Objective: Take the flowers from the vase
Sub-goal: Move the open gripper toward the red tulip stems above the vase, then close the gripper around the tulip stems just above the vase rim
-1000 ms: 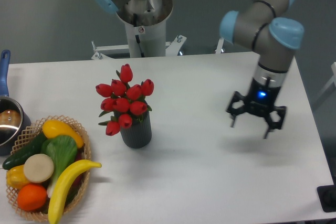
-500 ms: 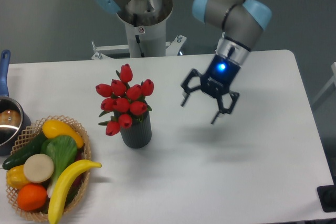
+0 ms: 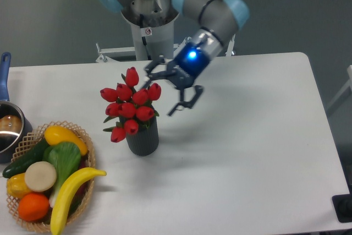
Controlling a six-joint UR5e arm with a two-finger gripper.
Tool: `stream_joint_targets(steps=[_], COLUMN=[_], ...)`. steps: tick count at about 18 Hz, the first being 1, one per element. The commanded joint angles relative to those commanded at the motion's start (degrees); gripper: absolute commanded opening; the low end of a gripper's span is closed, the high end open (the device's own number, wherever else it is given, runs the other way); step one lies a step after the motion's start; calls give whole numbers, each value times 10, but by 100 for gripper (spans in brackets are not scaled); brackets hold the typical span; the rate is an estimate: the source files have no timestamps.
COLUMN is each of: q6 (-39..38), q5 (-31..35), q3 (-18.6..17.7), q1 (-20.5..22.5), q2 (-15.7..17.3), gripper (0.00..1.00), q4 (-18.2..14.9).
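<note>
Clearly visible left of the table's (image 3: 247, 152) middle, the flowers (image 3: 131, 104) are a tight bunch of red tulip buds, about ten of them, with small green leaves poking out at the lower edges. One bud stands taller than the others at the top of the bunch, and one droops low on the left side. Their stems are hidden inside the vase (image 3: 143, 137), a dark grey ribbed cylinder standing upright on the white tabletop.

The gripper (image 3: 162, 93) hangs tilted just beside the bunch on its right, toward the far edge of the table, its two dark fingers spread apart and holding nothing. One finger (image 3: 152, 78) reaches close to the upper buds; whether it touches them cannot be told. A blue light glows on the wrist.

At the near left corner sits a woven basket (image 3: 82, 136) of fruit and vegetables, and a pot (image 3: 9, 126) with a blue handle is cut off by the left edge.
</note>
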Motion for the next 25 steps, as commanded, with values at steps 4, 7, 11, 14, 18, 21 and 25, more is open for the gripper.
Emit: stream_joint_targets(steps=[4,7,11,14,18,21,25], q6=[21,22,33,33,22,-28,-137], q5=[0,0,0,0,-4,-32,-51], q3=[-6,2,18,22,22,29,55], q1=[-9,-8,8,16,16,15,16], q2=[-13,-30,-32,-32,-24,-7,33], gripper=[100,57,0,0,0,0,0], q4=[-1,1,0,-1,-2,-2,-3])
